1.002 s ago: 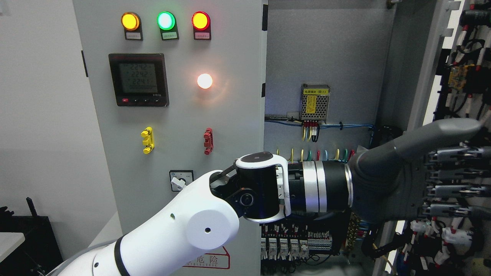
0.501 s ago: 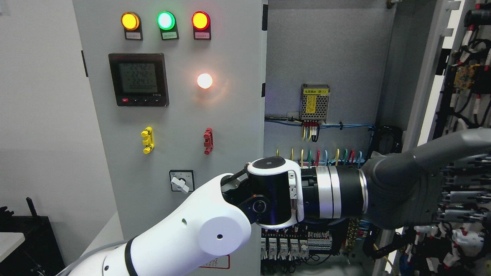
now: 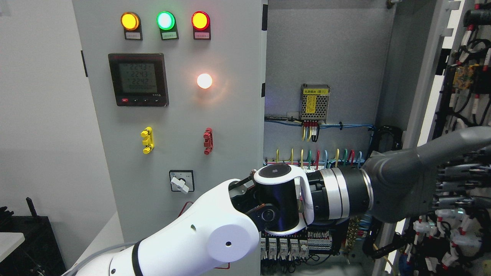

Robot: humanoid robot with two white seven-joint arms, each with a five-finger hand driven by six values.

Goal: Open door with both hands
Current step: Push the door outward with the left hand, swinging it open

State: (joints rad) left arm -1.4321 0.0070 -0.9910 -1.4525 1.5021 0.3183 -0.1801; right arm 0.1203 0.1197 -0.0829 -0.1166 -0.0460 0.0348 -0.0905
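The grey electrical cabinet's right door (image 3: 426,73) stands swung open at the picture's right, its inner face full of wiring and parts (image 3: 468,73). My left arm (image 3: 215,237) comes in from the lower left and reaches across the cabinet's front. Its grey left hand (image 3: 456,180) lies against the inner side of the open door, with the fingers (image 3: 454,168) stretched out flat and the thumb (image 3: 460,136) above them, holding nothing. The cabinet's inside (image 3: 326,50) is exposed. No right arm shows.
The shut left door (image 3: 176,115) carries three indicator lamps (image 3: 165,20), a meter (image 3: 139,79), a lit white lamp (image 3: 204,81) and a rotary switch (image 3: 181,181). Inside are a power supply (image 3: 315,102), coloured wires (image 3: 318,155) and terminal blocks (image 3: 291,247). A dark table (image 3: 23,245) stands lower left.
My left arm has moved to the right and a little lower, carrying the hand against the door. The right door has swung further open to the right.
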